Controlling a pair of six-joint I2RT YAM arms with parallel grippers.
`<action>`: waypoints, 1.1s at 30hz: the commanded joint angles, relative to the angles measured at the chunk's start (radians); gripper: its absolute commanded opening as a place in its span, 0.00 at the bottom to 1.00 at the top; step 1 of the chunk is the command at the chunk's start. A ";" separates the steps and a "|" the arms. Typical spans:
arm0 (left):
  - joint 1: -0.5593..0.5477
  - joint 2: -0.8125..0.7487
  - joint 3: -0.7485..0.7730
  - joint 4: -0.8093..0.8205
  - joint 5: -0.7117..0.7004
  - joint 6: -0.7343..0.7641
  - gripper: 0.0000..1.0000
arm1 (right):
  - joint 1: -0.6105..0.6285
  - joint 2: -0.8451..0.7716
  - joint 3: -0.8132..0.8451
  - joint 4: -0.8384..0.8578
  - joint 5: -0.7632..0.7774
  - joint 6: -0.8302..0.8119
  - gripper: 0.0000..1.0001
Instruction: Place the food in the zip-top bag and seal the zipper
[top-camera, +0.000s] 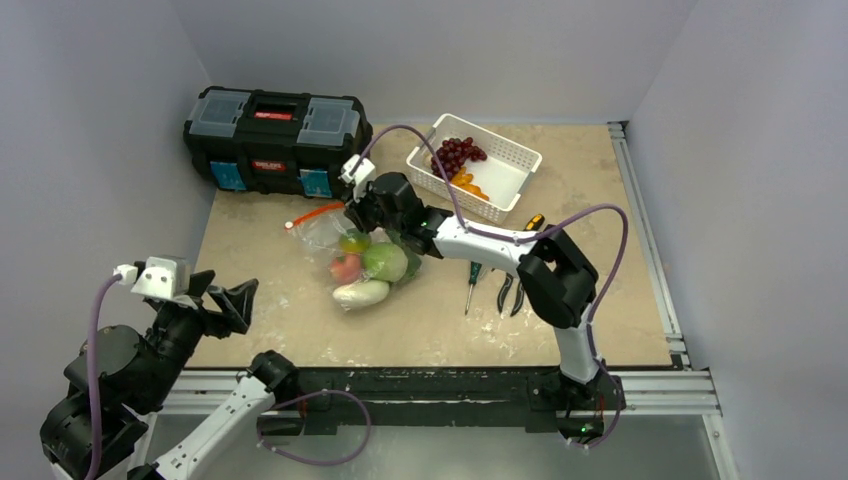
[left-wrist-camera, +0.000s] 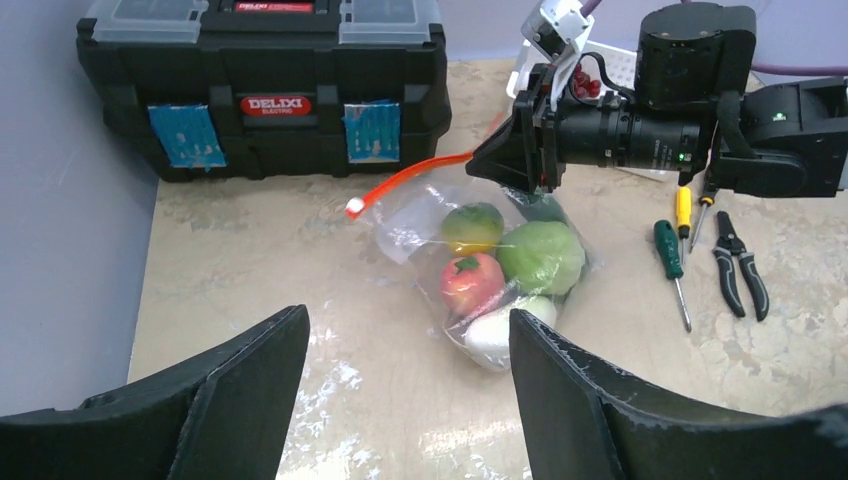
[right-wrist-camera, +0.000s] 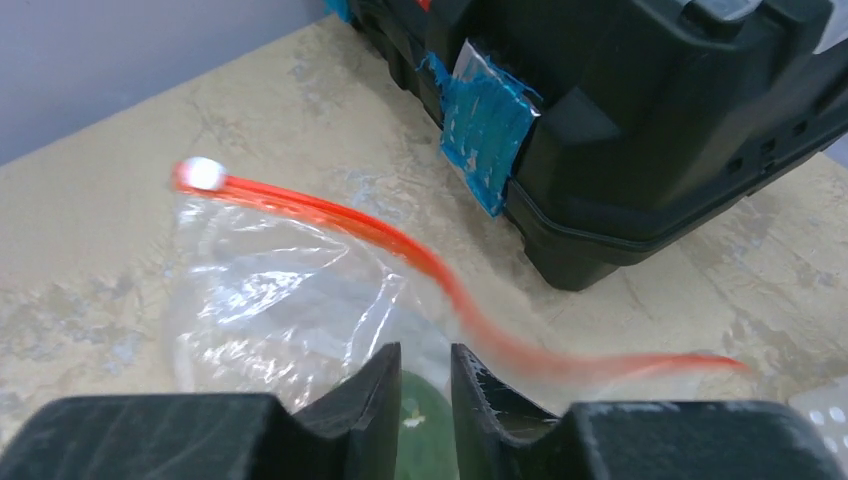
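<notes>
Left fingers (left-wrist-camera: 250, 390) apart, right fingers (right-wrist-camera: 365, 405) narrowly parted; five foods (left-wrist-camera: 540, 255), one bag (left-wrist-camera: 415, 215).

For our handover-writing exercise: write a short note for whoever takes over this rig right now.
Left gripper: open, empty, by the table's near edge.
Right gripper: at the bag's mouth, jaws barely apart, gripping nothing.
Food: inside the bag, mid-table.
Zipper: looks closed, slider at its far end.
Left to do: check the seal, back off.

The crinkly clear plastic bag (left-wrist-camera: 415, 228) lies slumped — produce (left-wrist-camera: 495, 335) inside (pale-green cabbage (left-wrist-camera: 540, 255), pink peach (left-wrist-camera: 472, 282)) — its orange-red zipper strip (left-wrist-camera: 410, 178) curving upward.
</notes>
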 joint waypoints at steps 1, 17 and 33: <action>0.001 -0.012 -0.007 -0.030 -0.034 -0.014 0.72 | -0.001 -0.003 0.123 -0.072 0.034 0.018 0.29; 0.000 -0.039 -0.010 0.019 -0.039 -0.029 0.73 | -0.003 -0.544 -0.197 -0.191 0.329 0.103 0.99; 0.000 -0.158 0.020 0.180 -0.115 -0.017 0.92 | -0.001 -1.256 -0.355 -0.505 0.776 0.107 0.99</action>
